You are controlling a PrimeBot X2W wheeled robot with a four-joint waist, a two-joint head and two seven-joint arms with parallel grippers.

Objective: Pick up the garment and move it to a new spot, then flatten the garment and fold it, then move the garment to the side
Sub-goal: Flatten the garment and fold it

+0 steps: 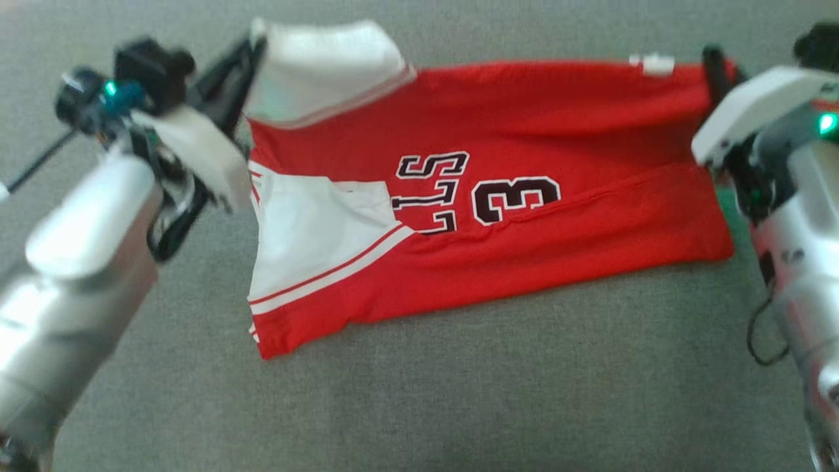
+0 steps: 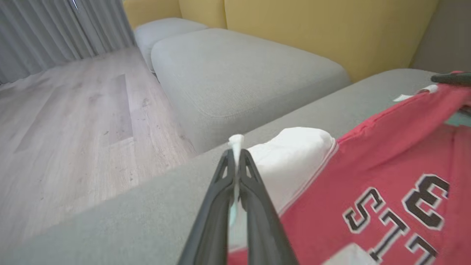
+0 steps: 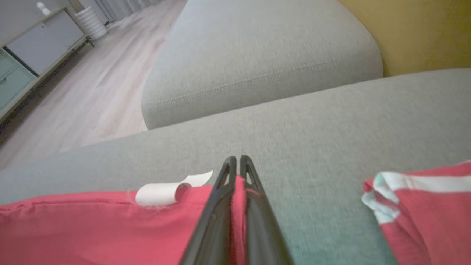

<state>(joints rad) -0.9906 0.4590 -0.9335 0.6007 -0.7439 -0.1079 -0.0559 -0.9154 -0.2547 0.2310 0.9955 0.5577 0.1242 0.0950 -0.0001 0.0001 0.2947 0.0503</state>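
Garment (image 1: 498,216) held at both far corners over grey cushion

We find the red and white garment spread across the grey cushion (image 1: 459,393). Its near edge rests on the cushion and its far edge is stretched between the two grippers. The left gripper (image 2: 235,156) is clamped on the white corner at the far left. The right gripper (image 3: 235,163) is clamped on the red corner at the far right, just beside a curled white label (image 3: 162,193). Black lettering and a numeral 3 face upward.

lettering (image 1: 429,193) on jersey (image 1: 557,118) partly hidden by a fold, right pincer (image 1: 714,69) tips blurred against red cloth
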